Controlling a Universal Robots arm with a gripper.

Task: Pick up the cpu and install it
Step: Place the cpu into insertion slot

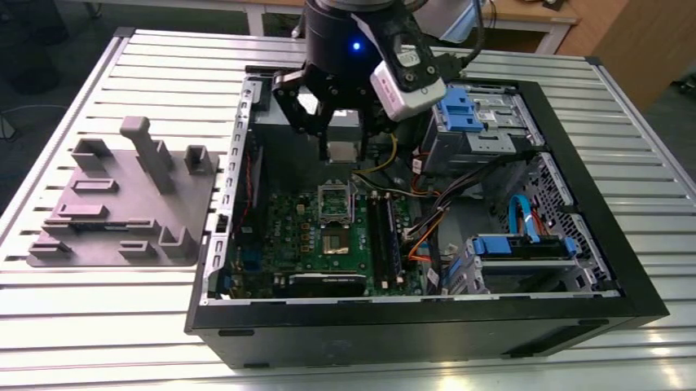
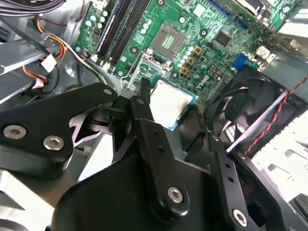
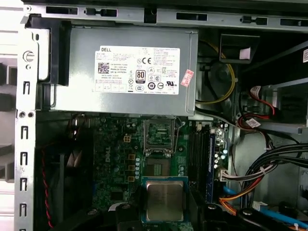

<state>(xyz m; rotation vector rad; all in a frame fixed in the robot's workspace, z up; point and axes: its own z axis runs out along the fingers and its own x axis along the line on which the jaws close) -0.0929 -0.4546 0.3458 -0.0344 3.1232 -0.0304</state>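
The black metal fingers (image 2: 144, 120) of the gripper (image 2: 170, 107) were clamped on opposite edges of the small square cpu with a silvery-grey top (image 2: 167, 100); the chip hung above the green motherboard (image 2: 202, 43), clear of its dark square socket (image 2: 168, 38), inside the open black computer case (image 1: 609, 244); the case stood on the slatted metal table (image 1: 109, 326).

Gripper (image 1: 341, 148) points down, fingers (image 2: 153, 144) pinching the cpu (image 3: 164, 200).

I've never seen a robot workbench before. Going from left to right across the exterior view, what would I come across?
Grey fixture tray → green motherboard inside the open computer case → blue drive caddy.
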